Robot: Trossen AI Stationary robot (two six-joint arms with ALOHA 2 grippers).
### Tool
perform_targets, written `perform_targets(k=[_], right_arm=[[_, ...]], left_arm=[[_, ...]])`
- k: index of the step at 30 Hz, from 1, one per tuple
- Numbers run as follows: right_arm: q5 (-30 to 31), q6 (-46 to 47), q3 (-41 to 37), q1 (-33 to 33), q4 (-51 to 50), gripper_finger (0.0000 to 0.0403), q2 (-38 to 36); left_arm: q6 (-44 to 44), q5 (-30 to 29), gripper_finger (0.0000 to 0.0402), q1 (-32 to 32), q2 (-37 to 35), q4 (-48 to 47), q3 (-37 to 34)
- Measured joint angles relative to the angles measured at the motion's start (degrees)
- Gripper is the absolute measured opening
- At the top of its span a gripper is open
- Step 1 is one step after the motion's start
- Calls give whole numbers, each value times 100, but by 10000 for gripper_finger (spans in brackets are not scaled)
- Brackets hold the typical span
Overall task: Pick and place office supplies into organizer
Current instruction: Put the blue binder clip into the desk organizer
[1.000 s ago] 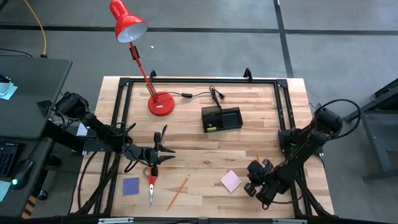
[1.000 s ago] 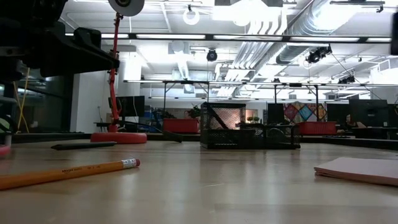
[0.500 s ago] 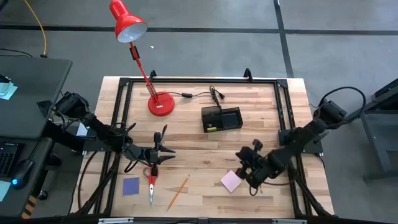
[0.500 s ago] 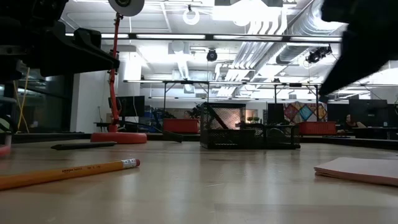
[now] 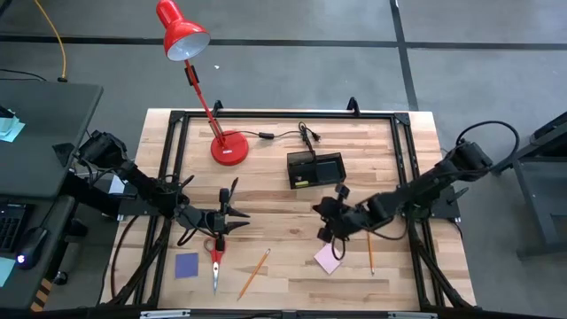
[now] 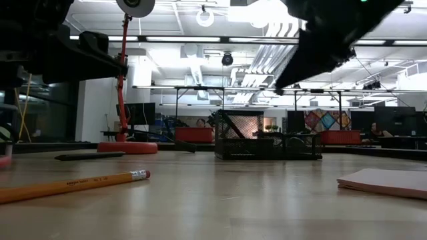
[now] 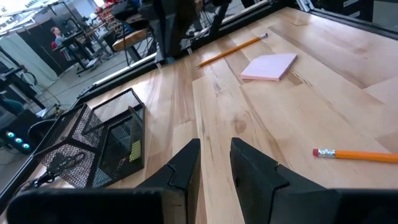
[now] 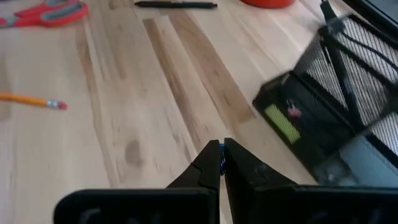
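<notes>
Centrally on the desk (image 5: 292, 213) stands the organizer (image 5: 315, 169), a black mesh tray with something yellow in its left compartment; it looks placed where both arms can reach it. At its 6 o'clock lies the pink sticky pad (image 5: 327, 259), with one pencil (image 5: 369, 249) at 5 o'clock and another pencil (image 5: 254, 273), the red scissors (image 5: 215, 258) and the blue pad (image 5: 186, 265) toward 7 to 8 o'clock.

The right gripper (image 5: 330, 221) hovers between organizer and pink pad, jaws closed on a small, thin blue item. The left gripper (image 5: 229, 215), at 8 o'clock, hangs above the scissors, jaws a little apart, holding nothing.

Dark print runs along one pencil in the low view, too small to read.
</notes>
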Motion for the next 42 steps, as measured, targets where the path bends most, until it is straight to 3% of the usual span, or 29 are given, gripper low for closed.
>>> perform_targets(k=[7,10,17,24,32,42], right_arm=[[-445,-377,-2,-357,254,0,9],[-590,-523,-203,-364,800,0,-46],[-587,-230,-1450,-369,1793,0,-693],[-575,-437,-2585,-673,3455,0,-1474],[-751,-681,-2647,-1316,3513,0,-1205],[-1614,-1015,-2363,-2179,4129,0,-449]], left_arm=[[-18,0,79,0,0,-20,0],[-20,0,79,0,2,-23,0],[-52,0,78,0,2,-35,-2],[-52,-79,78,0,1,-31,-1],[-60,-87,79,-1,0,-28,-2],[-56,-90,79,-2,0,-28,0]])
